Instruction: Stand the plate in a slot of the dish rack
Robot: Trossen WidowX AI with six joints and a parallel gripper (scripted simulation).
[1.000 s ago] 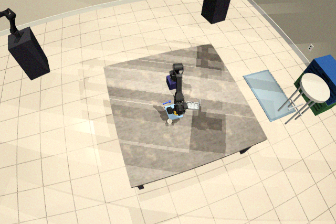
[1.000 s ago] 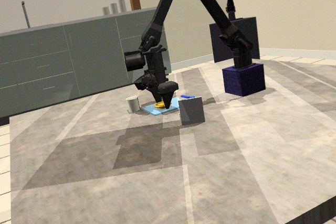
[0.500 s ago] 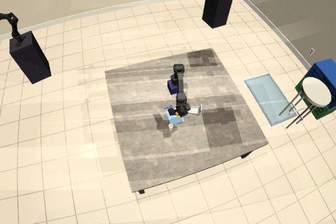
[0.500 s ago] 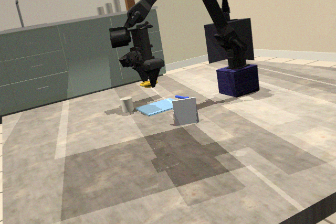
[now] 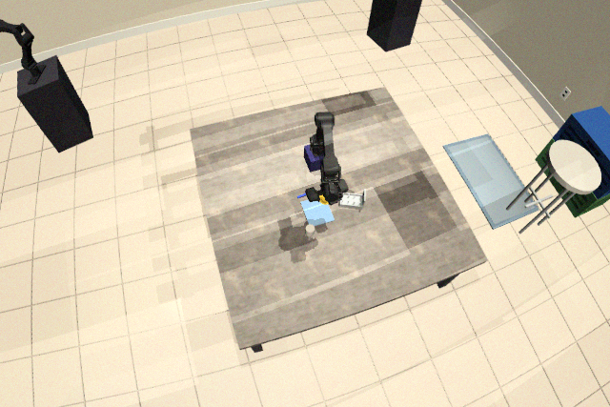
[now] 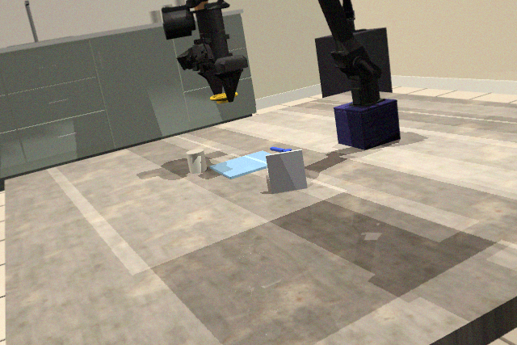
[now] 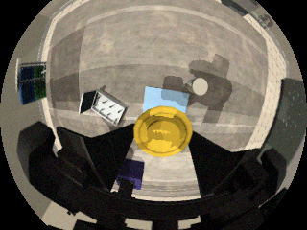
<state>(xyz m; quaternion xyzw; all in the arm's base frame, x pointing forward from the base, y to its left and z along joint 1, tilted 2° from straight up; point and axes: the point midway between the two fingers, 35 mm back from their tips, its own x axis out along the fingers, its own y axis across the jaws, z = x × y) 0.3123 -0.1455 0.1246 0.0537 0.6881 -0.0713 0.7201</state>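
gripper holds plate; no writing legible.

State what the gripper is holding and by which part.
The gripper holds the yellow plate, pinched at its rim, lying flat and lifted well above the blue mat.
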